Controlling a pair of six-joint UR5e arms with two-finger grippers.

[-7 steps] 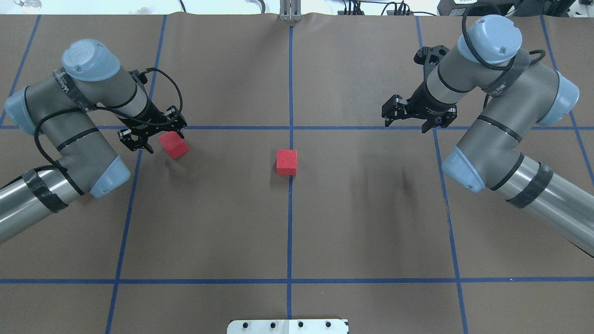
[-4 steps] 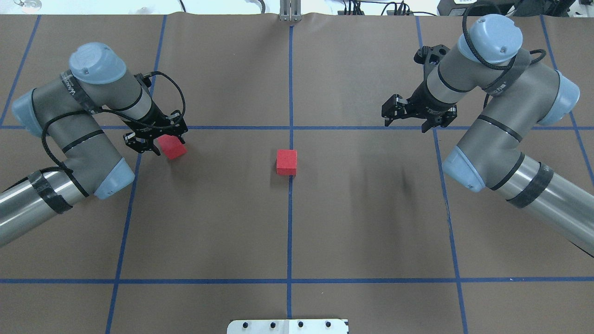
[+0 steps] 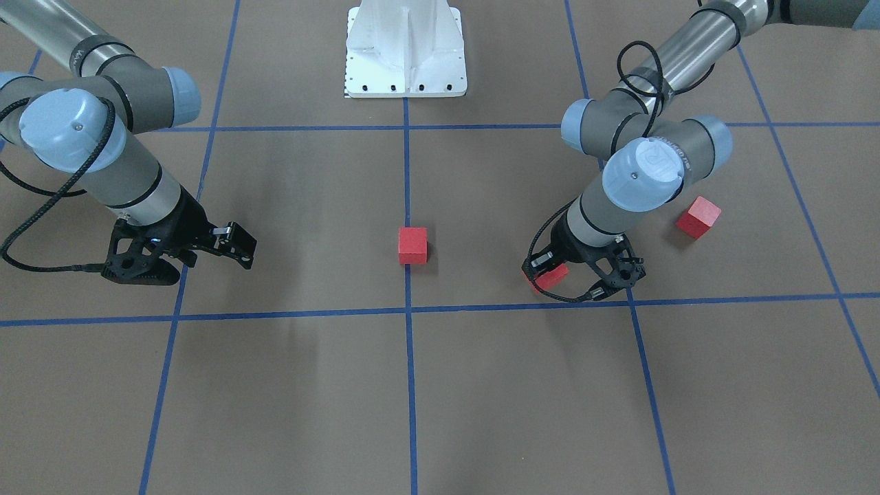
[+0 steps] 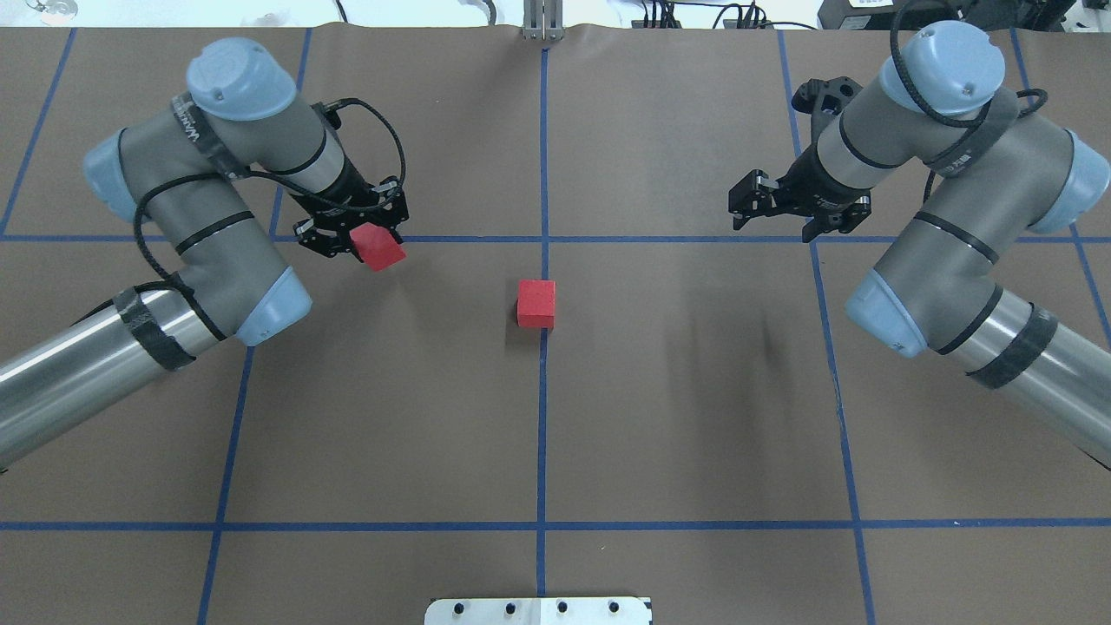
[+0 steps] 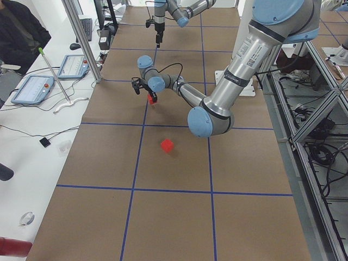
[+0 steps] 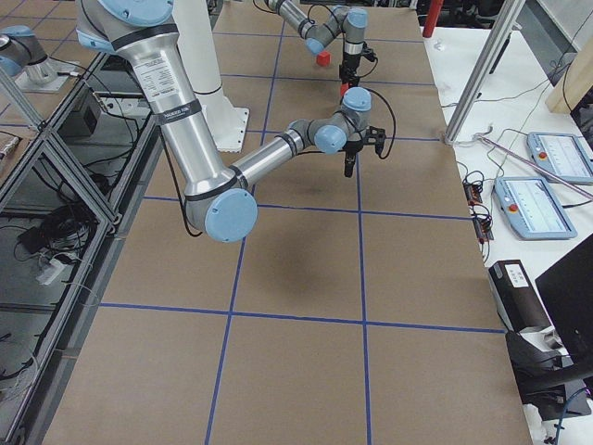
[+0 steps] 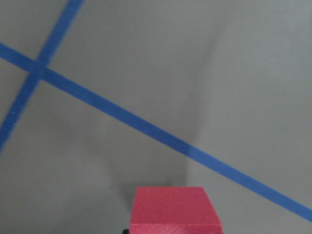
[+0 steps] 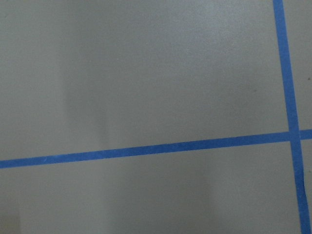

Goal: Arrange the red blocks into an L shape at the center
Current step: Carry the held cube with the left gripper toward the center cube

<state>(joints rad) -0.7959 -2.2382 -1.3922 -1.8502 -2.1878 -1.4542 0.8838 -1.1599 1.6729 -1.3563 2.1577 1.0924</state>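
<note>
One red block rests on the middle tape line of the center of the brown floor. My left gripper is shut on a second red block, held tilted just above the floor, left of the center block. A third red block lies on the floor under my left arm, hidden in the overhead view. My right gripper hangs open and empty over a tape crossing on the right.
Blue tape lines divide the brown floor into squares. The white robot base stands at the robot's edge. Tablets are at the far side table.
My left gripper closed on the block, lifted it and carried it right toward the center. The right arm shifted slightly to the right.
</note>
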